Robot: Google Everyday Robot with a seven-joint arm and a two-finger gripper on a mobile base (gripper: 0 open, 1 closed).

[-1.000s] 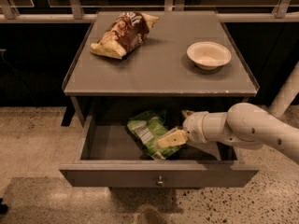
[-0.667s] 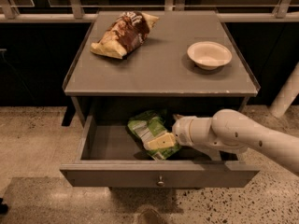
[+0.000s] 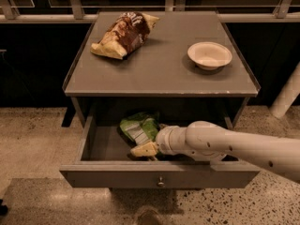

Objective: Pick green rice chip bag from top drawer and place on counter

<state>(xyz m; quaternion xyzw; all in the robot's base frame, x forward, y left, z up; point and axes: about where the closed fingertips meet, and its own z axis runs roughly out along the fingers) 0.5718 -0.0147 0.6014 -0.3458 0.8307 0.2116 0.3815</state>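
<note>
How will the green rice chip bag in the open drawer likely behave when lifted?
The green rice chip bag looks crinkled, so it is probably floppy and light. Its film may slip. The end effector sits at its near edge inside the top drawer.

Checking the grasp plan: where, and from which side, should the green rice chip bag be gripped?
Probably its crumpled near edge, from the front: the green rice chip bag lies low toward the front of the top drawer, out from under the counter. The pincer sits at that edge.

Counter (image 3: 159, 69) holds brown bag (image 3: 124, 34), bowl (image 3: 209, 55); pincer (image 3: 146, 149) in drawer (image 3: 117, 178).
</note>
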